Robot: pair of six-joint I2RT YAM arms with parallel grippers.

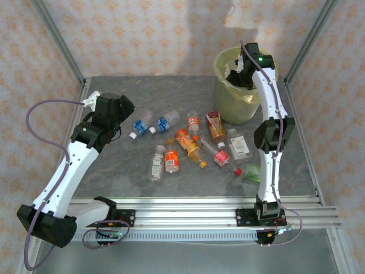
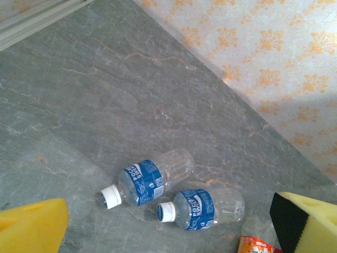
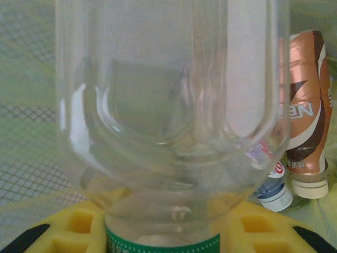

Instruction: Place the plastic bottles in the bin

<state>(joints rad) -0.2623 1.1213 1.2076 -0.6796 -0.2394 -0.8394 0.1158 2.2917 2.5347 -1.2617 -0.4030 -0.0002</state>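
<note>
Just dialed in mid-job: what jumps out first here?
The right gripper is down in the bin, shut on a clear bottle with a green label. A scatter of bottles lies mid-table, and the left gripper hangs open over two blue-label ones.

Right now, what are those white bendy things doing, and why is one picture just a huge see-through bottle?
They are two robot arms with pinching hands. One camera looks down on the grey table; each wrist carries a camera too. The right gripper is over the bin, shut on a clear bottle with a green label, very close to that wrist's camera, so it looks huge. A brown bottle already lies in the bin. The left gripper is open, its yellow fingertips above two blue-labelled bottles. More bottles lie on the table.
</note>
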